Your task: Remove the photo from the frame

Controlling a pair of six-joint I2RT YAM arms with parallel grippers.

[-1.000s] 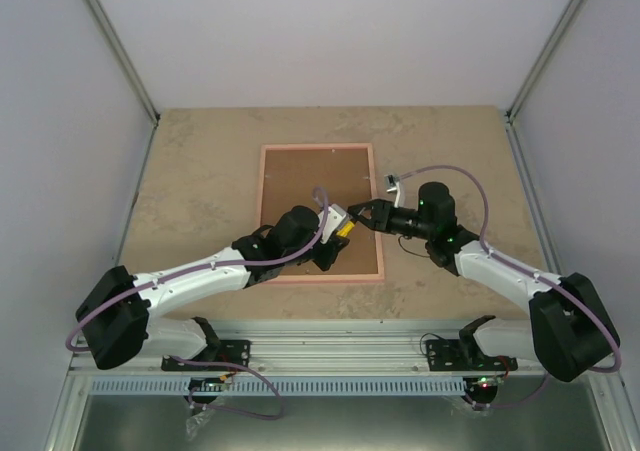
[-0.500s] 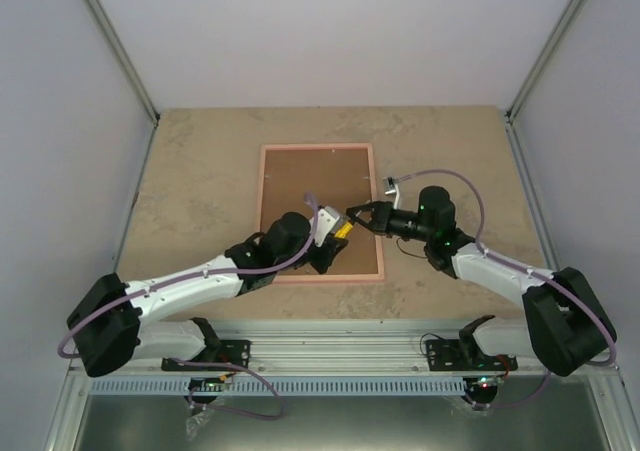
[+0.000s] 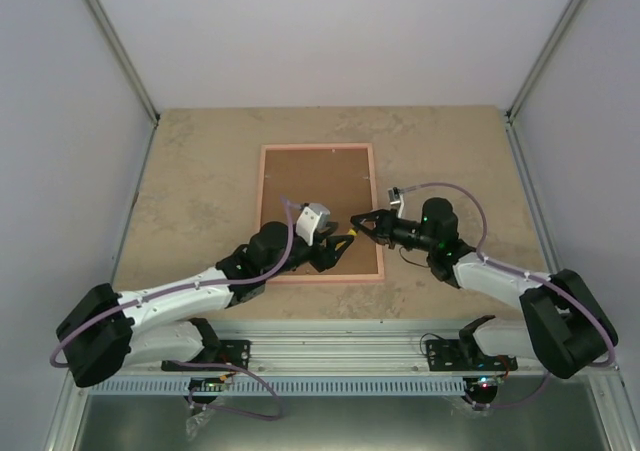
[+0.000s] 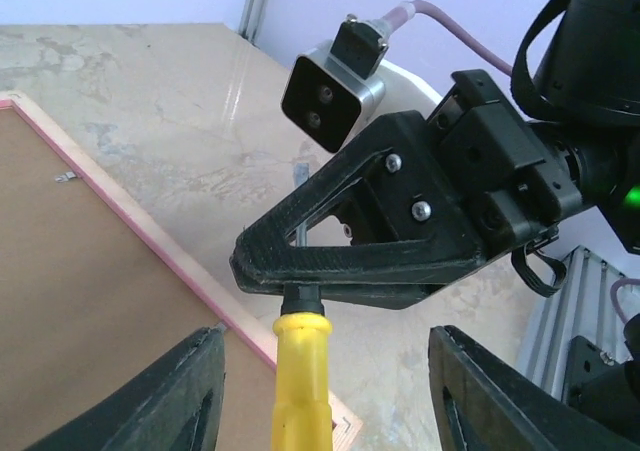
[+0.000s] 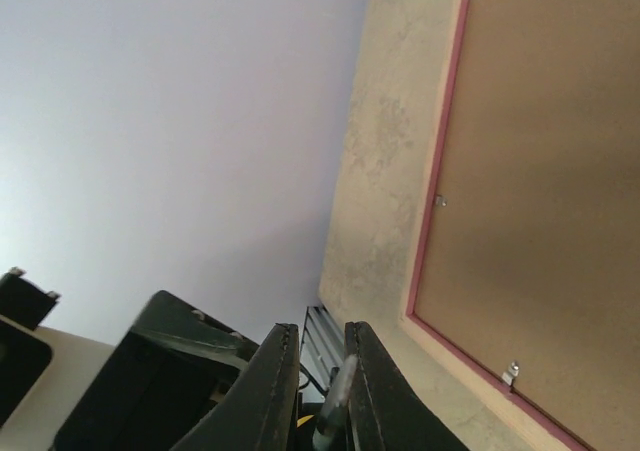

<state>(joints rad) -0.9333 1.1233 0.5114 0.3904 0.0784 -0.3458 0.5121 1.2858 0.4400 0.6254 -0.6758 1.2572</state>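
The frame (image 3: 318, 147) lies face down on the table, its brown fibreboard back up and its thin pink rim around it. It also shows in the left wrist view (image 4: 130, 211) and the right wrist view (image 5: 540, 171). The photo is hidden under the back. My right gripper (image 3: 355, 225) is shut on the metal shaft of a yellow-handled screwdriver (image 4: 300, 371) over the frame's right edge about midway along it. My left gripper (image 3: 333, 247) is open, its fingers (image 4: 180, 391) wide on either side of the yellow handle without touching it.
Small metal clips (image 5: 511, 373) hold the back along the frame's rim. The aluminium rail (image 3: 330, 351) with both arm bases runs along the table's near edge. Grey walls stand close on both sides.
My left arm has risen slightly. My right gripper has moved slightly nearer, still holding the screwdriver. The frame has not moved.
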